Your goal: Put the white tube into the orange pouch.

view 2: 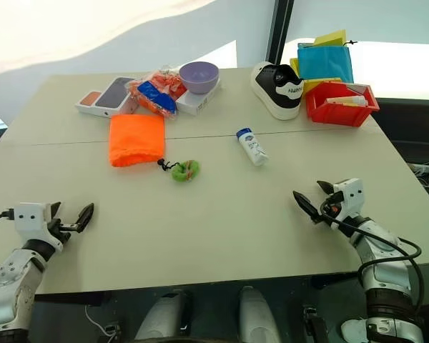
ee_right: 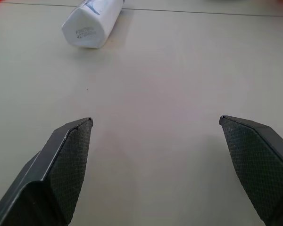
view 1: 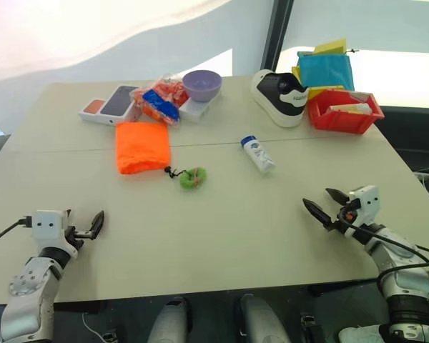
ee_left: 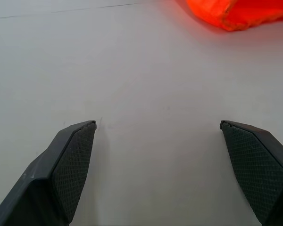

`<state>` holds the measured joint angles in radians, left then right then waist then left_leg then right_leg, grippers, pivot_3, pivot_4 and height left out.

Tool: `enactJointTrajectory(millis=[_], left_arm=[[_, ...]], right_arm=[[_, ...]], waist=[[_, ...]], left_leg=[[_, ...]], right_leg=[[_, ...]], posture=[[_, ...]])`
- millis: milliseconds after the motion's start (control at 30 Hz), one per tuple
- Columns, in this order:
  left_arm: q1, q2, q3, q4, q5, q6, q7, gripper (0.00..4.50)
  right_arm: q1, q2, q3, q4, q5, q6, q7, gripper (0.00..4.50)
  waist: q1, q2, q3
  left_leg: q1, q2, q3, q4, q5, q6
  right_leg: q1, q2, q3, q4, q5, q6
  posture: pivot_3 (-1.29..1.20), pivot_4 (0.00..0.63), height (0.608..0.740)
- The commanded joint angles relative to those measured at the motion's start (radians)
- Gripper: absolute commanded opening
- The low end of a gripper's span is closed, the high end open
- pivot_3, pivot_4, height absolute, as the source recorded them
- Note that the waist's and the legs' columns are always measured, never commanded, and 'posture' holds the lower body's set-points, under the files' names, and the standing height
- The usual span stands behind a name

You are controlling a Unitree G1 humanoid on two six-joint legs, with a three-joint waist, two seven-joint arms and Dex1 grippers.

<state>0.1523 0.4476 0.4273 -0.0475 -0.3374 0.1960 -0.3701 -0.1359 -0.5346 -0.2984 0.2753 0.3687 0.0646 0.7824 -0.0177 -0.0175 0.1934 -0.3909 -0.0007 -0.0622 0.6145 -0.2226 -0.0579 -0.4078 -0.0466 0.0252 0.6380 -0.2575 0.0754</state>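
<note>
Nothing of the task is judged to be done yet. The right claw (view 1: 327, 204) is held near the table's front edge with its fingers spread wide and nothing between them. The left claw (view 1: 90, 225) is held likewise at the opposite front corner, fingers apart and empty. No contact with any object is seen at either claw.

The tube (view 1: 258, 153) is seen lying on its side on the bare table (view 1: 222, 229), ahead of the right claw and a little toward the centre, well apart from it. In the right wrist view its flat crimped end (ee_right: 87, 33) is turned toward the claw; its blue cap is pointed toward the far side.

The pouch (view 1: 142, 146) is laid flat farther left, ahead of the left claw and well apart from it, with its cord and green tassel (view 1: 194, 178) trailing toward the tube. Its mouth is seen gaping a little open.

Everything is left: the tube must be reached and grasped, the pouch opened or held, and the tube placed inside.
</note>
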Motion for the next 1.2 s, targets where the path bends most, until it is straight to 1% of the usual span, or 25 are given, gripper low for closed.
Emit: enactJointTrajectory(millis=[33,333,533,600,700,867,1067,1200], left_arm=[[0.025,0.005,0.03,0.016,0.003,0.004,0.006,4.5],[0.028,-0.005,0.054,-0.016,-0.039,0.016,0.015,4.5],[-0.013,-0.018,0.019,-0.09,-0.054,0.043,0.026,4.5],[-0.028,-0.016,-0.012,-0.11,-0.03,0.047,0.028,4.5],[-0.074,0.007,-0.08,-0.108,0.054,0.025,0.04,4.5],[-0.183,0.056,-0.185,-0.021,0.218,-0.038,0.065,4.5],[-0.37,0.067,-0.283,0.185,0.374,-0.143,0.135,4.5],[-0.488,0.074,-0.353,0.32,0.47,-0.219,0.173,4.5]], right_arm=[[-0.01,-0.012,-0.004,-0.043,0.011,0.002,0.002,4.46],[-0.024,-0.005,0.01,-0.043,0.005,0.008,-0.002,4.46],[-0.056,0.044,0.045,-0.072,0.013,0.026,-0.022,4.46],[-0.064,0.057,0.062,-0.095,0.011,0.035,-0.025,4.46],[-0.067,0.074,0.098,-0.166,0.02,0.066,-0.024,4.46],[-0.04,0.101,0.177,-0.333,0.044,0.142,-0.018,4.46],[-0.007,0.143,0.322,-0.504,0.034,0.198,-0.011,4.46],[-0.008,0.17,0.382,-0.554,0.027,0.212,-0.03,4.46]], waist=[[0.0,0.0,0.0],[0.0,0.0,0.0],[0.002,0.0,0.0],[0.003,0.0,0.0],[0.006,0.0,0.0],[0.005,0.0,0.0],[0.004,-0.001,0.0],[0.005,-0.001,0.0]], left_leg=[[0.0,0.0,0.0,0.0,0.0,0.0],[0.0,0.0,0.0,0.0,0.0,0.0],[0.0,0.0,0.0,0.0,0.0,0.0],[0.0,0.0,0.0,0.0,0.0,0.0],[0.0,0.0,0.0,0.0,0.0,0.0],[-0.001,-0.001,0.0,0.0,0.0,0.0],[-0.001,-0.001,-0.001,0.0,0.0,0.0],[-0.001,-0.001,-0.001,0.0,0.0,0.0]], right_leg=[[0.0,0.0,0.0,0.0,0.0,0.0],[0.0,0.0,0.0,0.0,0.0,0.0],[0.0,0.0,0.0,0.0,0.0,0.0],[0.0,0.0,0.0,0.0,0.001,-0.001],[0.0,0.0,0.0,0.0,0.001,-0.001],[0.0,0.001,0.0,0.0,0.001,-0.001],[0.0,0.001,0.0,0.0,0.003,0.002],[0.0,0.001,-0.001,0.0,0.004,0.003]], posture=[[0.0,0.15,0.74],[0.0,0.15,0.74],[0.0,0.15,0.74],[0.0,0.15,0.74],[0.0,0.15,0.74],[0.0,0.15,0.74],[0.0,0.15,0.74],[0.0,0.15,0.74]])
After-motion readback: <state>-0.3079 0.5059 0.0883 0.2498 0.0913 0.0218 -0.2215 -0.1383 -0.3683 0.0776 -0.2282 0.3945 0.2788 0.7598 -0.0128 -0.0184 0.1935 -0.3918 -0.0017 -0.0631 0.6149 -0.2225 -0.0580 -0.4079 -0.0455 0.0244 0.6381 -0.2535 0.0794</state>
